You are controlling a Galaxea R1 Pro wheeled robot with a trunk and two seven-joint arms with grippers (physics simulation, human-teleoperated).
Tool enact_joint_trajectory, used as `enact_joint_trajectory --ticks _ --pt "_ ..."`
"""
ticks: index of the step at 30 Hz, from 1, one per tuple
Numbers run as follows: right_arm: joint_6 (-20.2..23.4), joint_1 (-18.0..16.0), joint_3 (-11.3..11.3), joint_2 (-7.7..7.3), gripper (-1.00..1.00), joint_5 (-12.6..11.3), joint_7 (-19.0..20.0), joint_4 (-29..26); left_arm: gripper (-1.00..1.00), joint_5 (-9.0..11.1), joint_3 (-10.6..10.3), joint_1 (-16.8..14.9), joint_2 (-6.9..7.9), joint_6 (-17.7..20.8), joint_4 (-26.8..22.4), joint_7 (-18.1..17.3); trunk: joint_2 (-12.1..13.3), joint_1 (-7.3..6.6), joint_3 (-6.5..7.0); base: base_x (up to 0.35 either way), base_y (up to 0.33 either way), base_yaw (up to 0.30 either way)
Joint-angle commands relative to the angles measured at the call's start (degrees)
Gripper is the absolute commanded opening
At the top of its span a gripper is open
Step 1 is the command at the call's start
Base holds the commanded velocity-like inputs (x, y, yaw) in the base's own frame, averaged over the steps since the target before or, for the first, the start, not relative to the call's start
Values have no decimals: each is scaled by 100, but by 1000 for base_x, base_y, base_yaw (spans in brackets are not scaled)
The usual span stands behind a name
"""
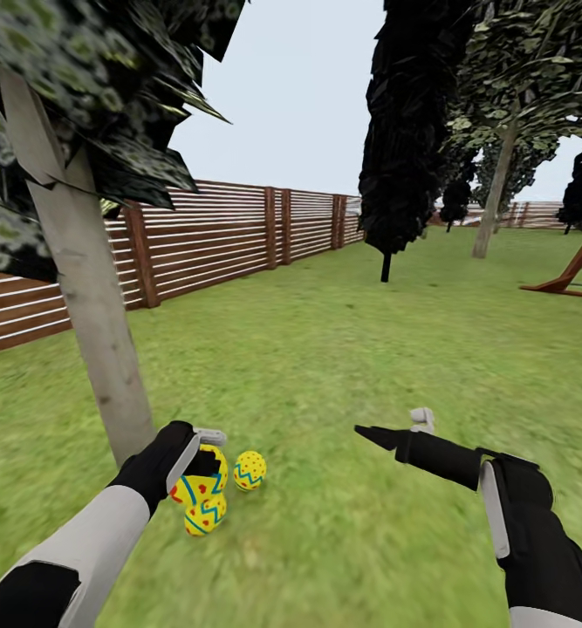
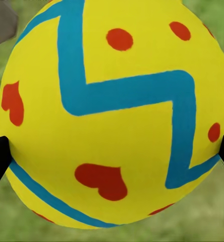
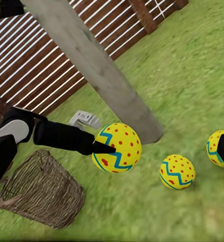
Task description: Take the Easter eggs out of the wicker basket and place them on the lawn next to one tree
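Tree (image 1: 85,288): pale trunk, upright, slight lean, dark speckled foliage, at left by brown slat fence (image 1: 229,231). Left gripper (image 1: 201,460) pinching egg (image 1: 200,478) just beside trunk base, fingers on opposite sides. Eggs: three, yellow, red dots, blue zigzags; second (image 1: 205,515) and third (image 1: 249,470) on lawn (image 1: 343,349) near trunk. Long axes unclear. Basket (image 3: 41,189): one, tan wicker, on grass. Right gripper (image 1: 395,427): fingers spread, empty.

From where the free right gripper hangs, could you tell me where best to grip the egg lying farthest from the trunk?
Grip that egg across its widest middle from above, fingers astride: it is round, lies free on the lawn, and the neighbouring eggs crowd one side. The right gripper looks open.
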Motion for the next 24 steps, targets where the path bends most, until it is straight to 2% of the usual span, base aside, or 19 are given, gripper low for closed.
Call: enact_joint_trajectory --ticks 1,3,8,13,24 --pt "42 -3 -7 1 100 3 23 -1 -100 60 -25 -5 2 21 -9 55 -2 1 0 162 -278 216" --pt "42 -3 -1 1 100 5 19 -1 -100 60 -25 -5 -1 21 -5 53 -2 1 12 162 -278 220" --pt "42 -3 10 7 100 -55 -294 -1 -100 60 -25 -6 -6 21 -11 56 -2 1 43 162 -278 230" --pt "42 -3 13 10 100 -61 -348 -1 -100 60 -25 -5 -2 22 -2 56 -2 1 74 160 -210 235" --pt "42 -3 13 16 100 -31 -355 -1 -100 74 -25 -5 1 36 -40 44 -2 1 140 51 -22 239"
